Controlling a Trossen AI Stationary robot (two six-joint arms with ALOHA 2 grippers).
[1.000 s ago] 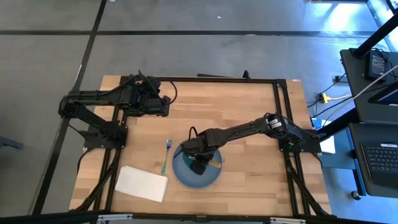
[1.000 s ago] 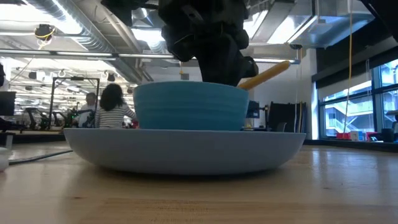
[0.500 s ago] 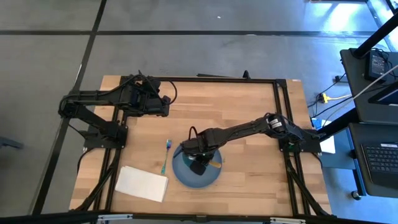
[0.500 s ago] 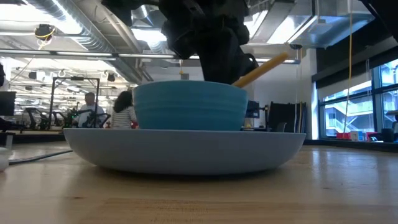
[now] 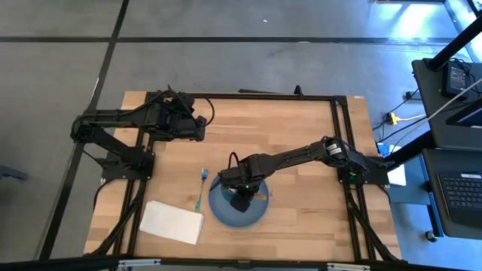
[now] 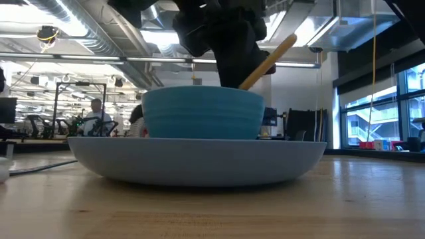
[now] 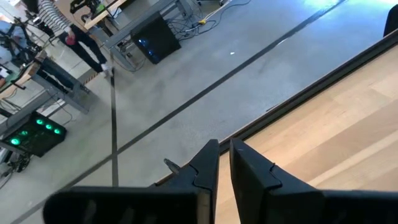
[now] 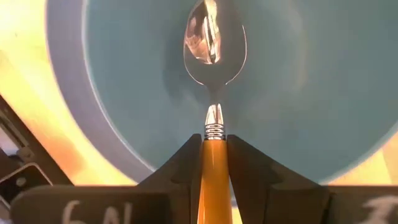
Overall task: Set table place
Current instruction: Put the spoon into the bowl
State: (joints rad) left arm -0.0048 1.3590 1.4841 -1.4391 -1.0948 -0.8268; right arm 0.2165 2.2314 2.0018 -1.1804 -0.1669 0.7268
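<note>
A teal bowl [image 6: 202,113] stands in a large blue plate [image 6: 199,162] near the table's front middle; the plate also shows in the high view [image 5: 223,213]. My right gripper [image 5: 239,197] is over the bowl, shut on an orange-handled metal spoon [image 8: 214,43]. The spoon's head points down into the bowl. A teal-handled fork [image 5: 200,188] lies left of the plate, and a white napkin [image 5: 172,222] lies at the front left. My left gripper [image 5: 202,128] is shut and empty at the far left. My right gripper pinches the spoon's orange handle [image 8: 214,155] between its two fingers, just behind the metal neck. The fingers slant down from above and the spoon crosses them at an angle. The handle's free end [image 6: 272,56] sticks up to the right above the bowl's rim. Whether the spoon's head touches the bowl, I cannot tell.
The wooden tabletop [image 5: 301,128] has a black frame along its edges. There is bare wood behind and to the right of the plate. People stand in the room beyond the table [image 6: 96,116].
My right gripper has tipped over the bowl. The spoon's handle, which lay almost level above the rim, now stands steeper, with its free end higher.
</note>
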